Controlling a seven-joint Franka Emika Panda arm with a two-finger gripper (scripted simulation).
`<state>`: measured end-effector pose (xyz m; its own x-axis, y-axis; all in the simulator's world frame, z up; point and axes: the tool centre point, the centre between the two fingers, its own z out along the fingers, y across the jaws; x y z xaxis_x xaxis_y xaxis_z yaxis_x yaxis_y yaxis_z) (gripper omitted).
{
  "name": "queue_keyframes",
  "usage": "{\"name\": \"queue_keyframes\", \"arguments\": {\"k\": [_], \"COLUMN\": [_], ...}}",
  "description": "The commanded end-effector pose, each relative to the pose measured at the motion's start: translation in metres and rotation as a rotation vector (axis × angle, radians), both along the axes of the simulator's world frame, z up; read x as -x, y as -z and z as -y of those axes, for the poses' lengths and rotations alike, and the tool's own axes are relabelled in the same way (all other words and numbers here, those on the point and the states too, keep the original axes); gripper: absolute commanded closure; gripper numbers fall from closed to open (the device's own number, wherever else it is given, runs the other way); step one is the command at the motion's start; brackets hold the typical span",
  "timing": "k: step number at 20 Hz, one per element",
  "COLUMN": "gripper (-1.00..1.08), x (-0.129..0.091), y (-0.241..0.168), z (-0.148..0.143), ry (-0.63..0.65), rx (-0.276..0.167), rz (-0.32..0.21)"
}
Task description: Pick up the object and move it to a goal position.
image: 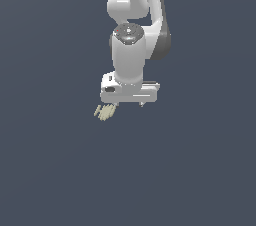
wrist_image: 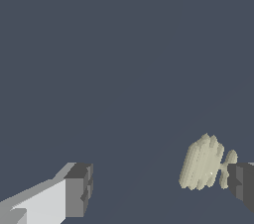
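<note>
White arm [image: 131, 55] reaches down over a plain dark grey floor [image: 50, 170]. Gripper [wrist_image: 158, 188] has its jaws spread wide apart, gripping nothing. The object [image: 104, 112], a pale olive lumpy bunch of rounded lobes, lies on the floor just below the hand, toward the exterior view's left. In the wrist view the object [wrist_image: 201, 163] sits between the fingers, just beside one dark fingertip [wrist_image: 242, 181], well apart from the other.

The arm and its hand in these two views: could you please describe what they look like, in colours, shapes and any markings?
The arm is glossy white, made of rounded cylindrical segments with dark grey bands at the joints and a dark round cap with small red marks. The hand is a flat, boxy white block. In the wrist view its fingers are pale grey bars ending in darker grey, blocky pads. No cables or lettering show.
</note>
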<state>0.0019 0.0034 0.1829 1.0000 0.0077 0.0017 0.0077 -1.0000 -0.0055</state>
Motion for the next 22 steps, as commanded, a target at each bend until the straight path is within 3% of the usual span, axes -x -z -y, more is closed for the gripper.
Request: {"name": "queue_keyframes", "arguments": {"k": [1,12,22], "gripper": [-0.2,-0.2,-0.2], "x": [0.0,-0.005,0.004], "y": [0.0,-0.008,0.016], "z": [0.0,0.003,0.01], "ry": [0.0,-0.015,0.06], "rx": [0.0,0.009,0.061], "rz": [0.0,0.016,-0.055]}}
